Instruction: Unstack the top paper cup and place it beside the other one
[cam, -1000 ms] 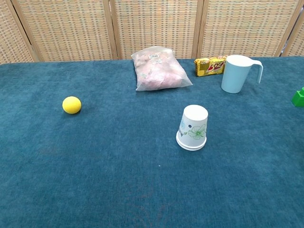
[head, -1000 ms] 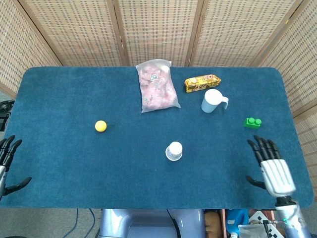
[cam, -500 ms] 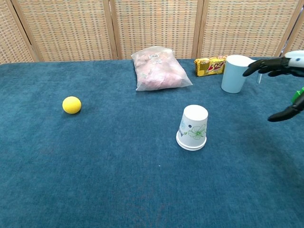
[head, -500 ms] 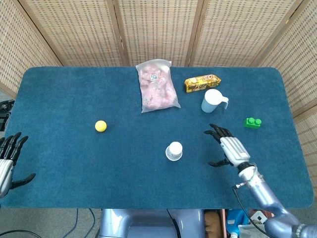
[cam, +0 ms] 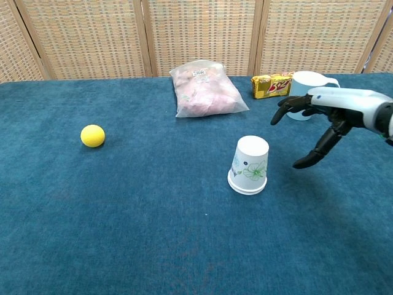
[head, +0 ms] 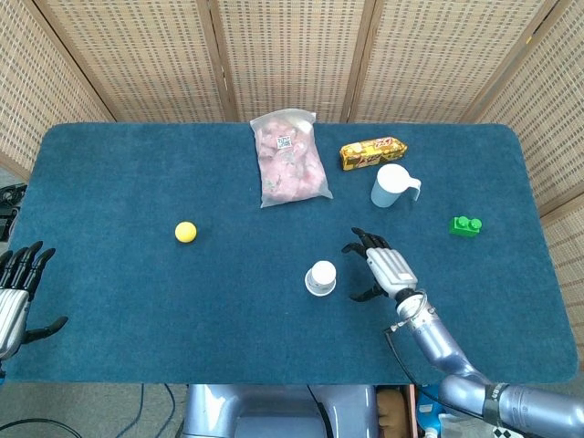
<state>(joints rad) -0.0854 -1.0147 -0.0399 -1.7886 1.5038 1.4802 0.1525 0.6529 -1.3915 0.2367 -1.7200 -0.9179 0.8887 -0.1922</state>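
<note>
Stack of white paper cups with a green floral print (head: 320,277) (cam: 249,165) sits upside down on the blue felt table (head: 137,173) (cam: 123,215), near the centre. Still nested, top cup not lifted.

Right hand (head: 384,268) (cam: 322,117) hovers just to the right of the stack, fingers spread, thumb apart from the rest, palm facing the cups. Not touching them, holding nothing.

Left hand (head: 13,297) is at the far left edge of the table in the head view, fingers spread, nothing in it; chest view doesn't show it.

Other items: small yellow ball (head: 185,232) (cam: 93,136) well left of the cups. Clear bag of pink contents (head: 289,160) (cam: 205,90) at the back centre. Yellow snack packet (head: 372,152) (cam: 272,85) beside a pale blue plastic mug with handle (head: 392,186) (cam: 302,86). Green toy brick (head: 465,224) toward the right.
</note>
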